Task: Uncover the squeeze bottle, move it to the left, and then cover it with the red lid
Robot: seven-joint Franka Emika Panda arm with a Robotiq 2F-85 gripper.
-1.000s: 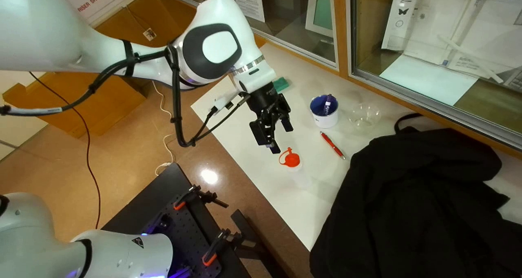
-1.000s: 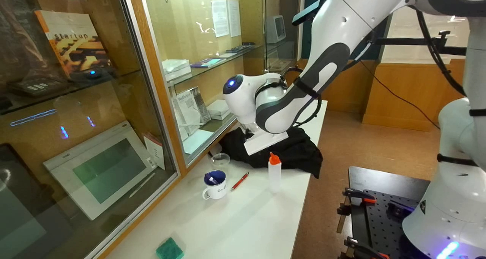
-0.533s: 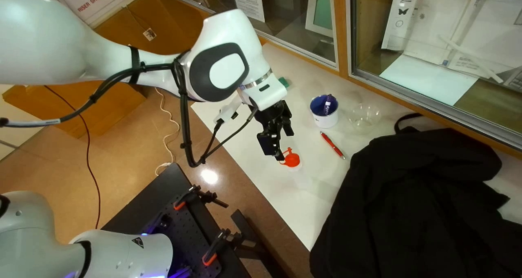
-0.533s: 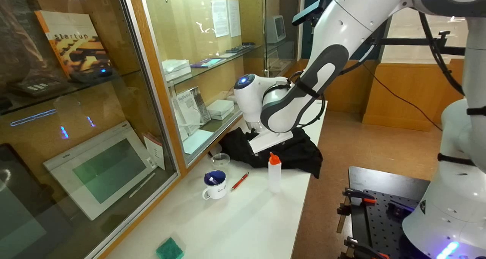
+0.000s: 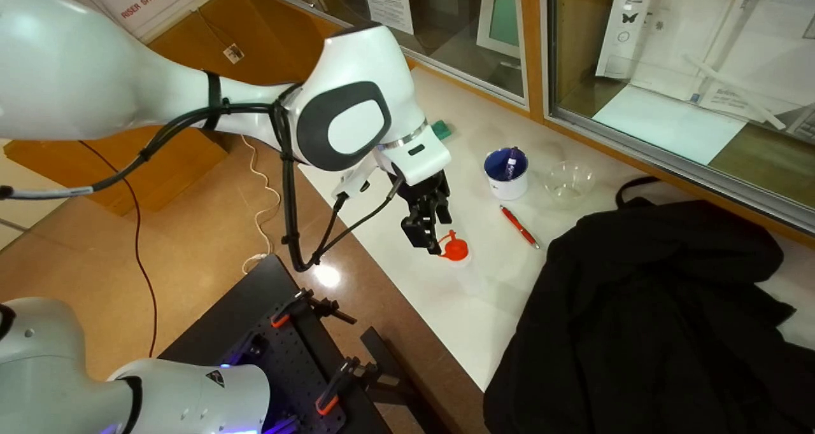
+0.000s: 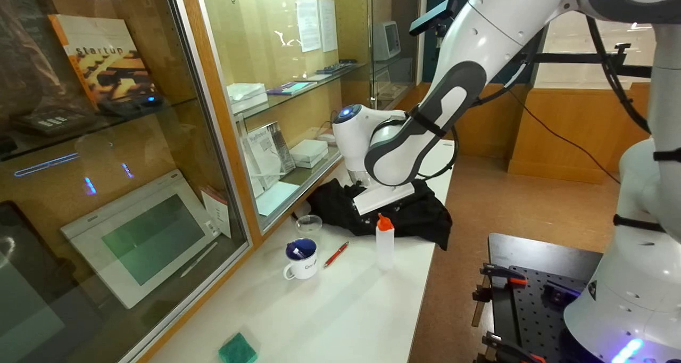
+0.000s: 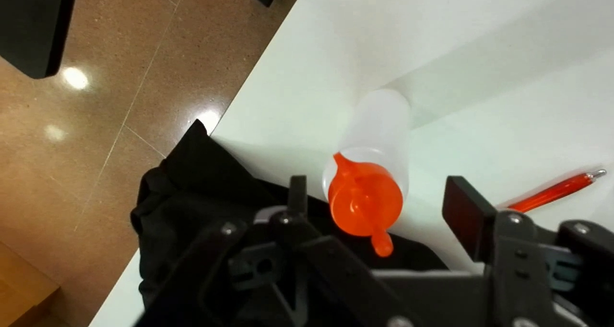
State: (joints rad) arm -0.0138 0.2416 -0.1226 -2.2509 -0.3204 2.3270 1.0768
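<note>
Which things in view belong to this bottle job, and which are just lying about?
For the job:
squeeze bottle
red lid, on top of the bottle

Just lying about:
white mug
red pen
green sponge
clear bowl
black cloth

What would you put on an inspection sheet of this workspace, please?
Surface: white tabletop, crumpled black cloth lying on it.
Job's things: translucent white plastic squeeze bottle upright, red-orange plastic lid on it.
Clutter: slim red pen, white mug with blue interior, clear round bowl, flat green square pad.
Gripper: black, open; in the wrist view, the lid shows between its jaws.
Cables: black cables strapped to white robot arm; thin pale cord on brown floor.
Surroundings: wood-framed glass display case alongside.
</note>
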